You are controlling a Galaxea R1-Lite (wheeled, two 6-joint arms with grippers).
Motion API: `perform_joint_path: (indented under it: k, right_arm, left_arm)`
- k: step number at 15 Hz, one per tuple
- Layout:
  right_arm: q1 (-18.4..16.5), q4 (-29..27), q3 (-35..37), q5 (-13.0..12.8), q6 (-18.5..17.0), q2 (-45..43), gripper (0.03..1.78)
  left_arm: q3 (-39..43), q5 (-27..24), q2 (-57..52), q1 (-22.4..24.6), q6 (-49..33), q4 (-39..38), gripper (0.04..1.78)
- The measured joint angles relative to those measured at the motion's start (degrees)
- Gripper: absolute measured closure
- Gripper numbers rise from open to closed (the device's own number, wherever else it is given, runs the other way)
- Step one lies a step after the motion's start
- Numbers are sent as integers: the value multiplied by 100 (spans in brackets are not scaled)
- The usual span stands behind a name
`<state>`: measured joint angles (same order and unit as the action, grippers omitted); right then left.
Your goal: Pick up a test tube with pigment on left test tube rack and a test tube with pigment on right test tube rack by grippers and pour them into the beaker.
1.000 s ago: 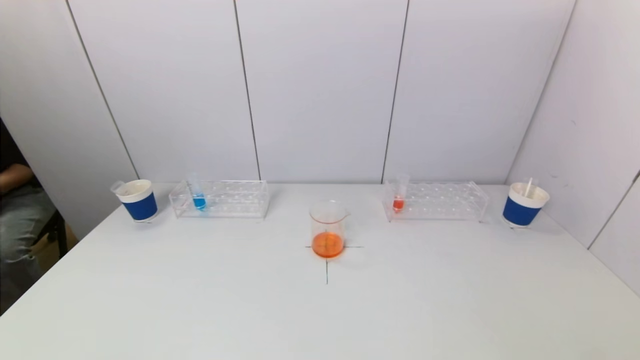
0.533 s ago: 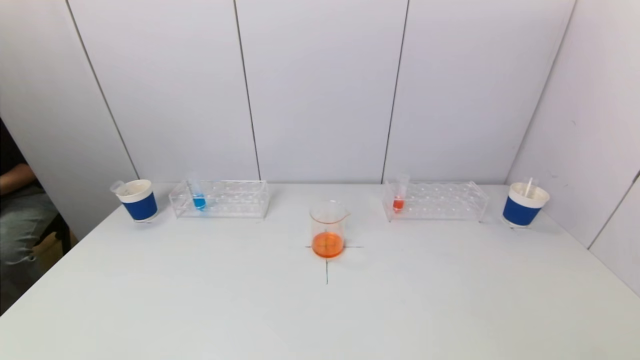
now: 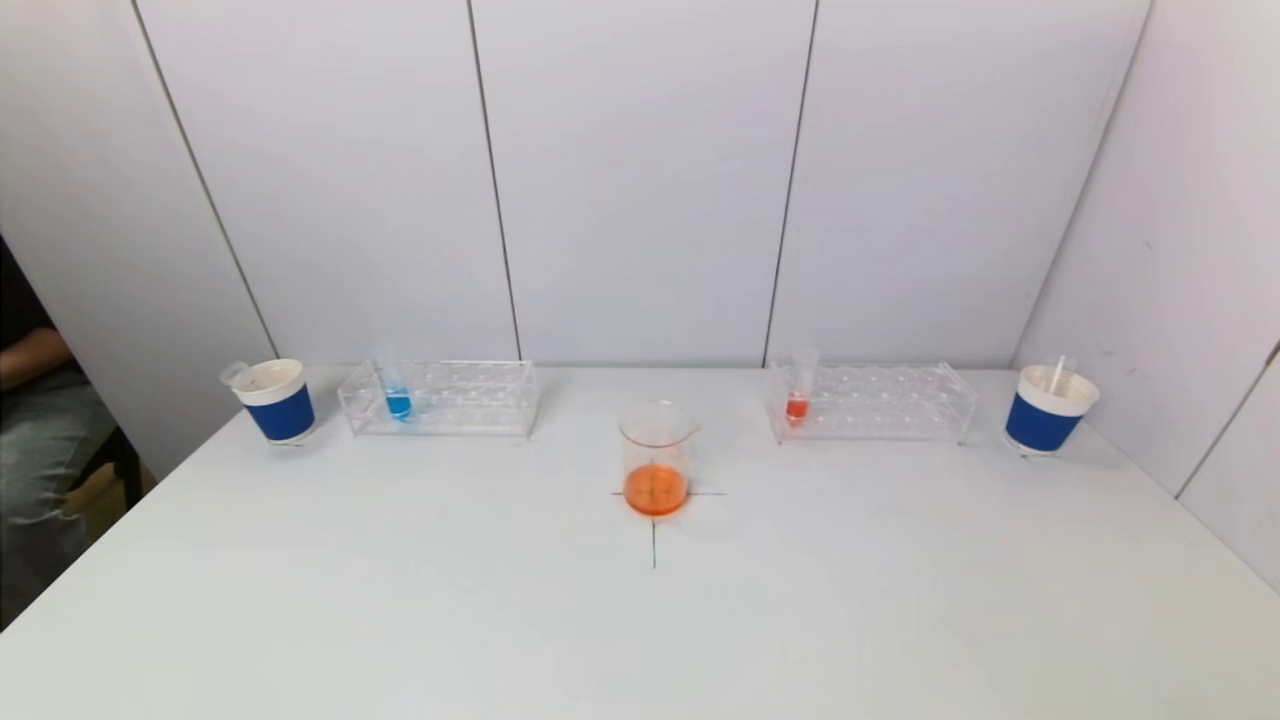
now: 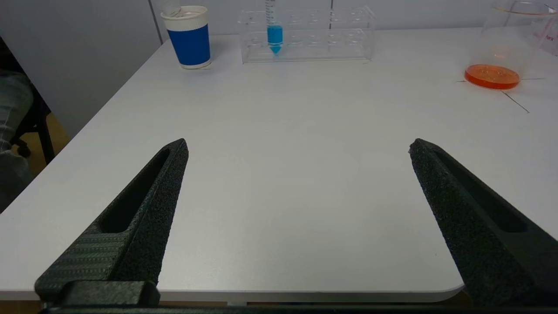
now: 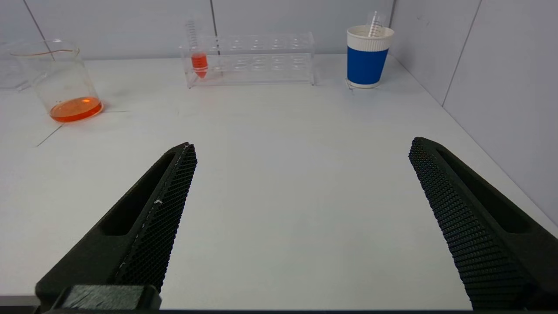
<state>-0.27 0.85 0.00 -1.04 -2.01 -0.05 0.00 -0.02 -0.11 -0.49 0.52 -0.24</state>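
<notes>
Nothing on the white table point(image 3: 400, 600) has shifted since a second ago; only the seated person at the far left edge point(image 3: 30, 440) has moved slightly.

The left rack point(image 3: 440, 398) and right rack point(image 3: 872, 402) lie with their long axes running left to right along the far side of the table, well apart, with the beaker point(image 3: 656, 458) between them and nearer. The beaker stands upright on a drawn cross, a shallow orange layer in its bottom, its spout toward the right.

The blue tube point(image 3: 396, 388) stands nearly upright at the left rack's left end, tip down. The red tube point(image 3: 799, 386) stands likewise at the right rack's left end.

A blue paper cup point(image 3: 276, 401) sits just left of the left rack, another cup point(image 3: 1048, 409) right of the right rack; what pokes out of each is hard to make out.

The left gripper point(image 4: 298, 146) and right gripper point(image 5: 302, 146) hover over the near edge, both spread wide and empty. Neither shows in the head view.
</notes>
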Motion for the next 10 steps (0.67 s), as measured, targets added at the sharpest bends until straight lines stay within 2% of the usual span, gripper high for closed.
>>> perform_joint_path:
  k: [10]
  right_arm:
    - [0, 7, 0, -20, -79, 5, 4]
  left_arm:
    - [0, 2, 0, -2, 0, 2, 5]
